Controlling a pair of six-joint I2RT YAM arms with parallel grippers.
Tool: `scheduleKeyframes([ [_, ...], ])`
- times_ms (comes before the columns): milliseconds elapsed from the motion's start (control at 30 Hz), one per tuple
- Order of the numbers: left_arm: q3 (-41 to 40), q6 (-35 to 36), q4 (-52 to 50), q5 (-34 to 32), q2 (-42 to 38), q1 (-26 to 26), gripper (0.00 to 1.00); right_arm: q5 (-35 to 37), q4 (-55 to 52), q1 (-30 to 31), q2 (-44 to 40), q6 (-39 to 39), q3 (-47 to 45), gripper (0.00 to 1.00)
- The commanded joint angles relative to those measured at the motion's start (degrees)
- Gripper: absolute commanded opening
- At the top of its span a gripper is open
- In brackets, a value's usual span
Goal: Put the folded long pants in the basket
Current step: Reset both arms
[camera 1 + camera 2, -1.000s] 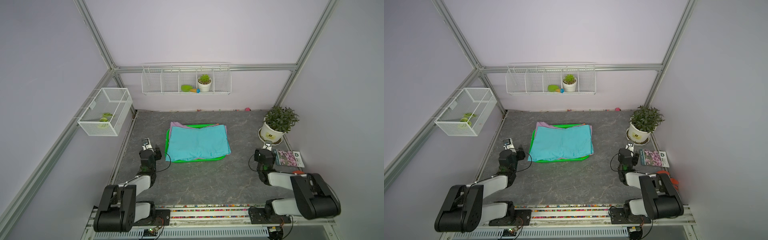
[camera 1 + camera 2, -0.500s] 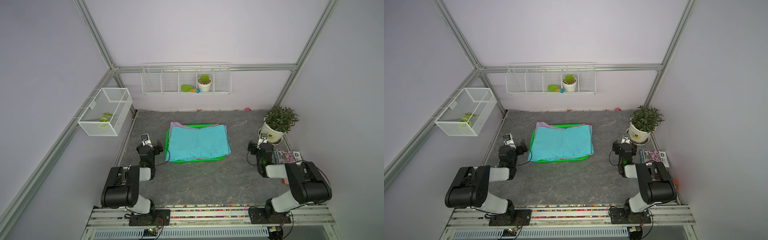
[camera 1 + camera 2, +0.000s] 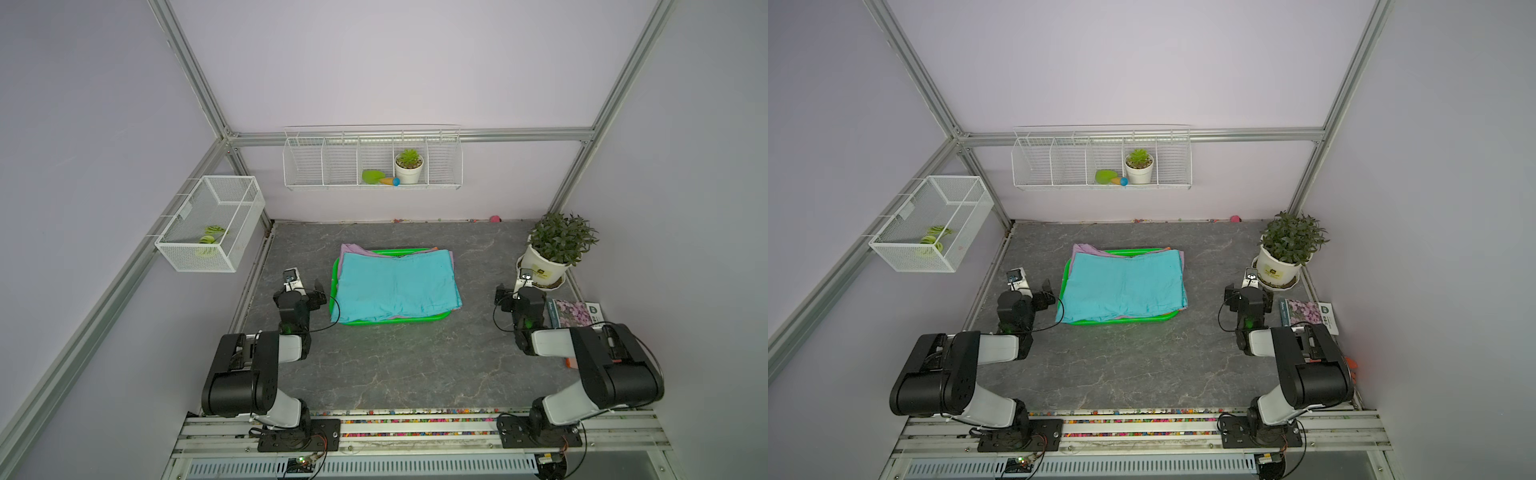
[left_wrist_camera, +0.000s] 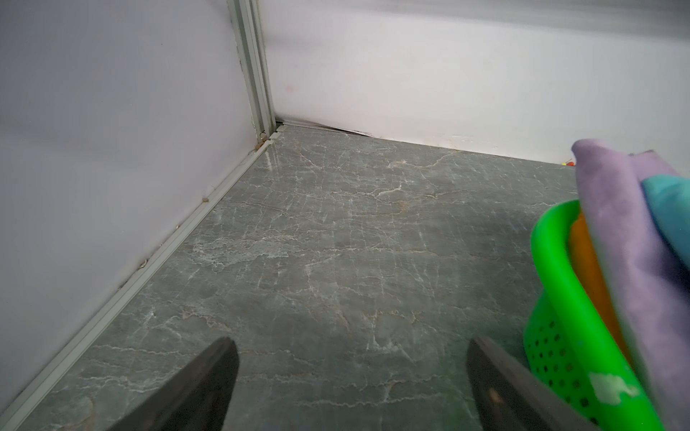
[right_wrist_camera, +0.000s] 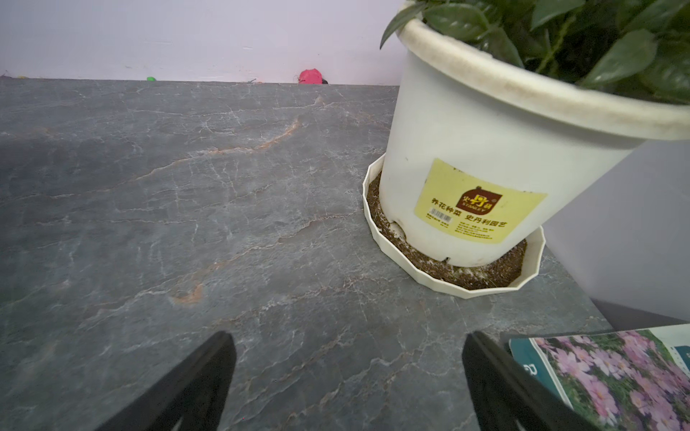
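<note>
Three colours of flat folded long pants (image 3: 395, 286), teal over lilac over orange, lay stacked in the shallow bright-green perforated plastic basket (image 3: 374, 322). Left gripper (image 4: 349, 341) and right gripper (image 5: 347, 336) gaped empty. Overhanging cloth could catch during any nearby move and slide out.

Both top views looked steeply down from high at the front, sharing the whole surface (image 3: 395, 365) and the basket (image 3: 365, 322). The left wrist camera sat low over the surface, facing a rear corner past the left hand (image 4: 351, 347). The right wrist camera, equally low, faced the plant pot (image 5: 466, 168) past the right hand (image 5: 347, 337).
</note>
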Motion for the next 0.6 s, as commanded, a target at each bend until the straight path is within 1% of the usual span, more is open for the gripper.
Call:
scheduleKeyframes([
  [0, 0.89, -0.33, -0.57, 0.76, -0.63, 0.10, 0.99, 0.20, -0.15, 0.23, -1.26, 0.29, 0.34, 0.99],
  [567, 0.83, -0.32, -0.55, 0.94, -0.58, 0.09, 0.99, 0.27, -0.16, 0.14, -1.32, 0.31, 0.33, 0.99],
])
